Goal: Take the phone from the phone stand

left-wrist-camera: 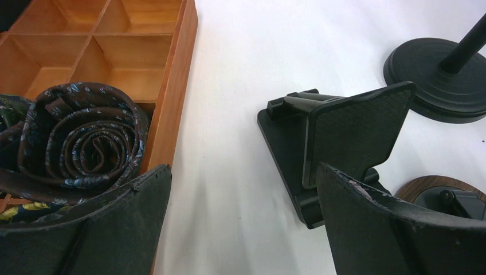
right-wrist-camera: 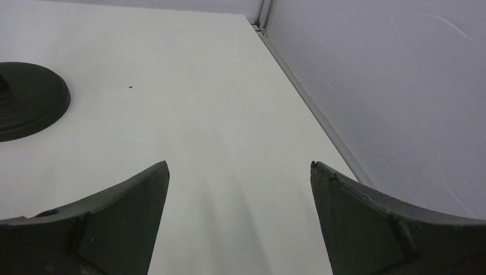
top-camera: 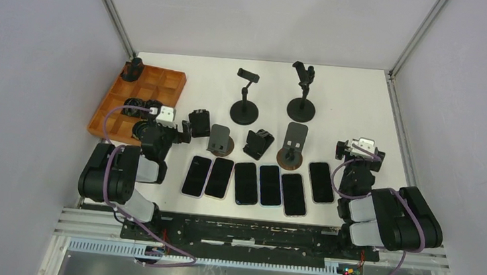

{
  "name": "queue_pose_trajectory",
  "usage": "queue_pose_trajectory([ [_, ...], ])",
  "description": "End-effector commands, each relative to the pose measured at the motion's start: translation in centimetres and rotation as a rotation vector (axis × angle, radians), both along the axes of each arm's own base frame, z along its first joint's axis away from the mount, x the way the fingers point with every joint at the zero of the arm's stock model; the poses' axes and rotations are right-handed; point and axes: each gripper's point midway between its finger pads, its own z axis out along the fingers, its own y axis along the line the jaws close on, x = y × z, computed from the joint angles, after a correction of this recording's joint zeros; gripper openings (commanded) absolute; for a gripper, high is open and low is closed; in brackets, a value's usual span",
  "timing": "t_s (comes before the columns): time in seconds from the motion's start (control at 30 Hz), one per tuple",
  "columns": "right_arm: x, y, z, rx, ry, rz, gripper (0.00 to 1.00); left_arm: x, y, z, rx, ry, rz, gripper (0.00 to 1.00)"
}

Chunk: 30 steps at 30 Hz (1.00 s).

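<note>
While both arms sit low in frame: left gripper (left-wrist-camera: 243,172) and right gripper (right-wrist-camera: 239,166) are spread fully, with nothing between the fingers.
Phones: six phones (top-camera: 257,182) lie flat in a row on the table (top-camera: 364,101), lower centre of the top view, between the two arms.
Long axis: each phone runs bottom to top of frame, away from the arm bases.
Stands: four low stands (top-camera: 258,143) sit just above the row, and two tall stands (top-camera: 244,111) stand further up. No phone shows on any of them. The grey plates on two low stands look like backrests, though that is not certain.
Left bearing: it faces the leftmost low stand (left-wrist-camera: 344,137), with a tray (left-wrist-camera: 172,103) holding a rolled tie (left-wrist-camera: 86,143) at frame left. In the top view the row lies to its lower right.
Right bearing: it faces bare table and the wall (right-wrist-camera: 401,86). The row lies to its left in the top view.
Nearer arm: left for the left-end phones, right for the rightmost. Target undecided, as a judgement.
</note>
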Motion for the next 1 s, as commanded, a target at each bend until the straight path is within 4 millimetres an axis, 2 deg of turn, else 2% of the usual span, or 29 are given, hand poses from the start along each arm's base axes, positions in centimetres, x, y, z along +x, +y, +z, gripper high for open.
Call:
queue_pose_trajectory([
  [0.0, -2.94, -0.53, -3.37, 0.014, 0.092, 0.002, 0.98, 0.09, 0.63, 0.55, -0.036, -0.017, 0.046, 1.0],
  [0.97, -2.95, -0.53, -3.38, 0.014, 0.093, 0.004, 0.98, 0.17, 0.66, 0.62, -0.038, -0.019, 0.048, 1.0],
])
